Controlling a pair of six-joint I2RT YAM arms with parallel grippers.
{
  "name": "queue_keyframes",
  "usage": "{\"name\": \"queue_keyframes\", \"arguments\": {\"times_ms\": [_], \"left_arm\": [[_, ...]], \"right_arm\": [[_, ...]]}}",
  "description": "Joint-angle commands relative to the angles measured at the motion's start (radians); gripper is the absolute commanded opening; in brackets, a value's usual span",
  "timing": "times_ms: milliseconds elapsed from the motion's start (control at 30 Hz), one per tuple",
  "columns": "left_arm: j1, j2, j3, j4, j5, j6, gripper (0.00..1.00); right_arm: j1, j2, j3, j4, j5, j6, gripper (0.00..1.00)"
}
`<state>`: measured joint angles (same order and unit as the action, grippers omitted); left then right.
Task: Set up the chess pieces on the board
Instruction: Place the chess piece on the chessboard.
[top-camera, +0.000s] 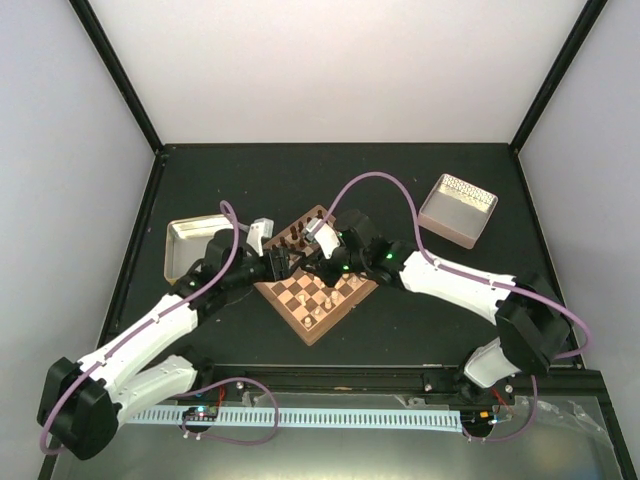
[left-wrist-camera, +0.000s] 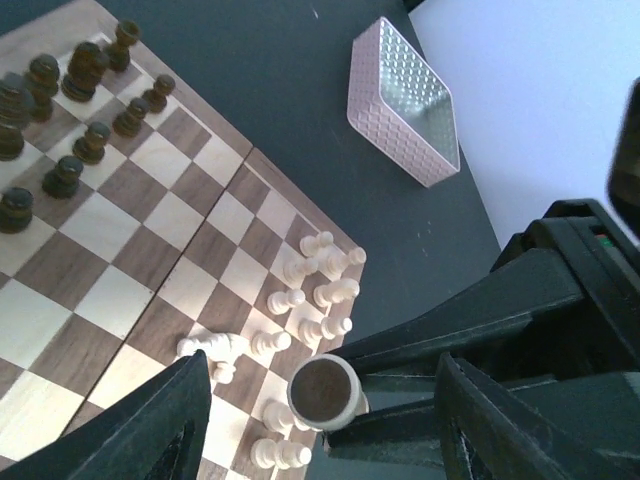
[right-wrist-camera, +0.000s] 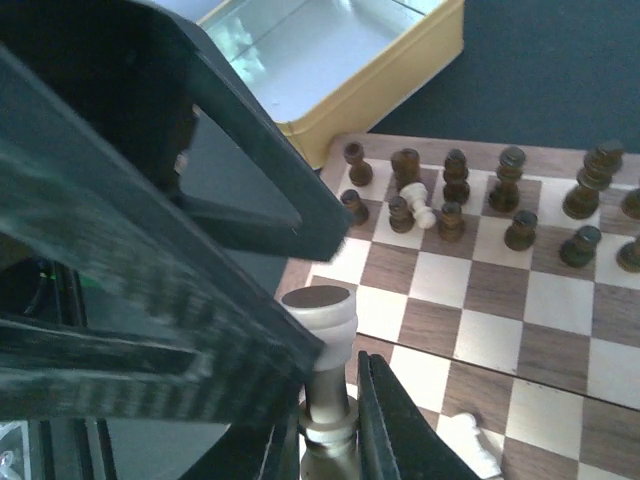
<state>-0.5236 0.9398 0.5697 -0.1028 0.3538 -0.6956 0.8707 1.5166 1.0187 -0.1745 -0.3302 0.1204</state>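
The right hand (right-wrist-camera: 332, 440) is gripping a pale piece (right-wrist-camera: 318, 310) inside the open left hand (left-wrist-camera: 325, 365); slipping loose, it risks toppling pawns (left-wrist-camera: 320, 290) beneath.

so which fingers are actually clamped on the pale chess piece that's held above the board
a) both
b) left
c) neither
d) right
d: in the right wrist view the right fingers pinch the stem of the pale piece, while the left fingers stand wide apart on either side of it without touching it.
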Motion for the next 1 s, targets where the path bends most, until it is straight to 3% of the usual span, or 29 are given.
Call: {"name": "queue_keyframes", "arguments": {"times_ms": [0,400,533,600,767,967], "left_arm": [[-0.002,0.02,0.036,0.038,0.081,-0.012,0.61],[-0.003,0.035,0.022,0.108,0.159,-0.081,0.11],[-0.001,0.011,0.015,0.138,0.169,-0.123,0.08],[-0.002,-0.011,0.016,0.158,0.168,-0.151,0.07],[-0.001,-0.069,0.023,0.24,0.157,-0.257,0.06],[-0.001,-0.105,0.049,0.332,0.114,-0.409,0.06]], "right_arm": [[0.011,-0.044,0.008,0.062,-0.057,-0.028,0.04],[0.016,-0.065,0.0,0.089,-0.058,-0.001,0.09],[0.014,-0.114,-0.044,0.138,-0.034,0.069,0.22],[0.01,-0.154,-0.081,0.185,-0.019,0.149,0.37],[-0.002,-0.281,-0.234,0.443,-0.024,0.418,0.58],[-0.006,-0.356,-0.354,0.68,0.021,0.715,0.61]]}}
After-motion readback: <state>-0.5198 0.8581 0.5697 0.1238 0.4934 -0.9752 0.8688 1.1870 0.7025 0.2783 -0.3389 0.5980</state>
